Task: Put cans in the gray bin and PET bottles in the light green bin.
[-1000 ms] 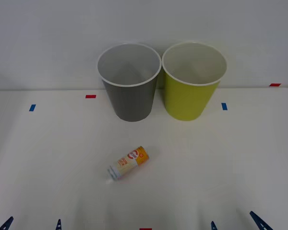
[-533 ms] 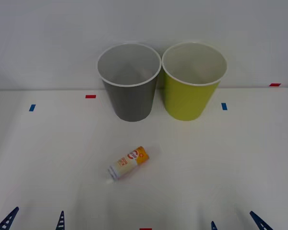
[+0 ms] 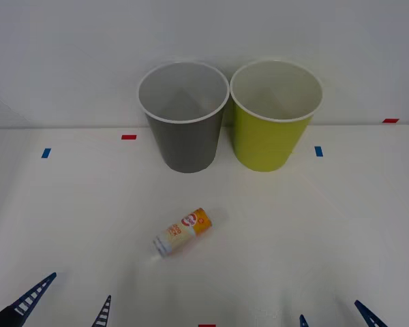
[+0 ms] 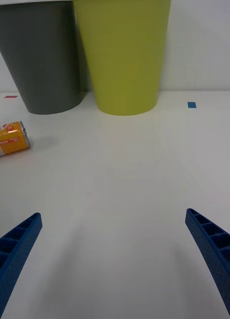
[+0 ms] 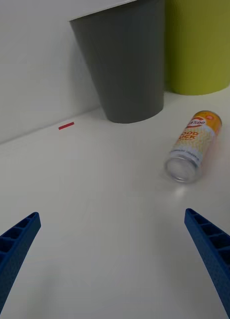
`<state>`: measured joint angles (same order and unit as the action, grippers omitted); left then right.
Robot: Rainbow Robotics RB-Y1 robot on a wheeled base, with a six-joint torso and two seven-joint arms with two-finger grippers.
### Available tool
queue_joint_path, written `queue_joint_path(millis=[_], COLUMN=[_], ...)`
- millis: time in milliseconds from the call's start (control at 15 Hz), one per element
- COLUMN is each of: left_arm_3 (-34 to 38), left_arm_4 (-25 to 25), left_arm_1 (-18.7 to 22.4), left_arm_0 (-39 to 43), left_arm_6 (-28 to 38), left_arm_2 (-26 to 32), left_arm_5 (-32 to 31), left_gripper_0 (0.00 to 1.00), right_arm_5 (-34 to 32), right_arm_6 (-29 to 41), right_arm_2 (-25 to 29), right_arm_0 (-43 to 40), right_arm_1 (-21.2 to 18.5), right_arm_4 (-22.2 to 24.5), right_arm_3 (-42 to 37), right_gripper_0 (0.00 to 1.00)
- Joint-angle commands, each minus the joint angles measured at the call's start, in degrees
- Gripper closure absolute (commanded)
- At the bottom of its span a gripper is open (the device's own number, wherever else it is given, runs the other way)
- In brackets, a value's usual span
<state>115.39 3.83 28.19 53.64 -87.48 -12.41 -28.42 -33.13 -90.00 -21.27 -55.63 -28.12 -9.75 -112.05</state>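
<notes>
A slim cream-and-orange can lies on its side in the middle of the white table, its silver end toward me; its orange end also shows in the right wrist view. Behind it the gray bin stands upright at the back, with the light green bin beside it on the right. My left gripper is open at the near left edge, short of the can and to its left. My right gripper is open at the near right edge, with nothing between its fingers. No PET bottles are in view.
Small red and blue tape marks dot the table around the bins. A white wall rises right behind the bins.
My left gripper has moved forward and rightward into the front view, toward the can. The right gripper, the can and both bins have not moved.
</notes>
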Motion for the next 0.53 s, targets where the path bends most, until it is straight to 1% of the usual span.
queue_joint_path(millis=[67, 200, 267, 400, 533], left_arm_3=[-0.1, 0.0, -0.1, 0.3, 2.7], left_arm_4=[-1.9, -2.0, -1.9, -1.8, -1.7], left_arm_1=[9.4, 13.3, 14.3, 15.4, 16.4], left_arm_0=[-4.9, -7.4, -8.6, -10.9, -12.9], left_arm_6=[-0.2, -0.2, -0.2, -0.1, -0.1], left_arm_2=[-2.9, -5.2, -6.0, -7.1, -7.3], left_arm_5=[0.9, 1.2, 2.2, 5.8, 12.1], left_gripper_0=[0.01, 0.00, 0.00, 0.01, 0.01], right_arm_5=[0.0, 0.0, 0.0, 0.0, 0.0], right_arm_6=[0.0, 0.0, 0.0, 0.0, 0.0], right_arm_2=[0.0, 0.0, 0.0, 0.0, 0.0], right_arm_0=[0.0, 0.0, 0.0, 0.0, 0.0], right_arm_1=[0.0, 0.0, 0.0, 0.0, 0.0], right_arm_4=[0.0, 0.0, 0.0, 0.0, 0.0], right_arm_3=[0.0, 0.0, 0.0, 0.0, 0.0], right_gripper_0=[0.00, 0.00, 0.00, 0.00, 0.00])
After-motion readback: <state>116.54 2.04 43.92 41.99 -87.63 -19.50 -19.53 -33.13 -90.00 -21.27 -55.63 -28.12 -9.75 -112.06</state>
